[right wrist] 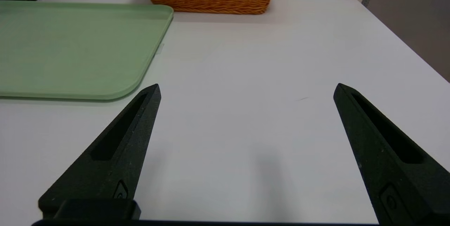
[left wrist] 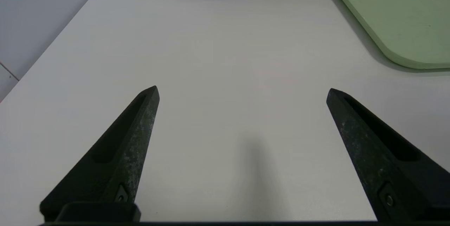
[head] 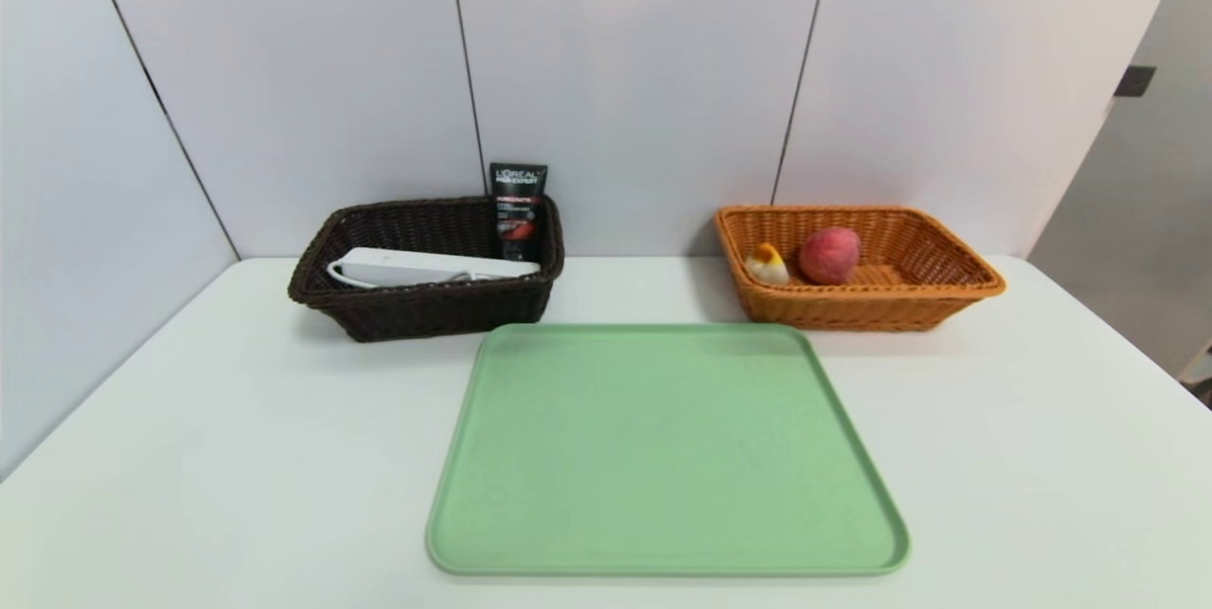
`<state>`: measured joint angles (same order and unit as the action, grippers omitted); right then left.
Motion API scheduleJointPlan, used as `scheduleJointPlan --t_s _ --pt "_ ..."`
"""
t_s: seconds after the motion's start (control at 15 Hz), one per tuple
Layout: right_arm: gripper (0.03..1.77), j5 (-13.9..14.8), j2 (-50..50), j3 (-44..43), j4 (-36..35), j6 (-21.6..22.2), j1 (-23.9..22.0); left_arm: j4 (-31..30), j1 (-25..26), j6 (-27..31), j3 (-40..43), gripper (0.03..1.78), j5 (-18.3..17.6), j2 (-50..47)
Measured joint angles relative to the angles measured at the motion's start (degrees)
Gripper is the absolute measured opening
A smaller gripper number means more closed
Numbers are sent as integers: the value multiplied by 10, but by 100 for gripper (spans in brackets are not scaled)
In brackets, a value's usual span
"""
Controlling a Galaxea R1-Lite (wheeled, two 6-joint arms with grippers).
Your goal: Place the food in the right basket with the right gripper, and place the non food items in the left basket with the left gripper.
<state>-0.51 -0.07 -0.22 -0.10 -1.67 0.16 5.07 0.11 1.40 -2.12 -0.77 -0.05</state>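
White tabletop (head: 237, 457) holds a green tray (head: 663, 448); left pincer (left wrist: 242, 94) and right pincer (right wrist: 248, 90), both wide open, are above the tabletop's near part.

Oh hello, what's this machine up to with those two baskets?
Nothing is being handled right now: the left hand and right hand are both open and empty, over the white table. The dark basket holds a white power strip and a black L'Oreal tube. The orange-tan one holds a pinkish-red peach and a small pale, orange-topped lump.

The dark basket's (head: 445, 311) front wall hides the black tube's (head: 518, 211) lower end.
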Motion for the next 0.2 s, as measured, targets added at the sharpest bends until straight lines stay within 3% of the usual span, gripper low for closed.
scheduleJointPlan --t_s 0.2 --pt "170 -1 0 1 0 4 0 0 0 0 0 169 0 0"
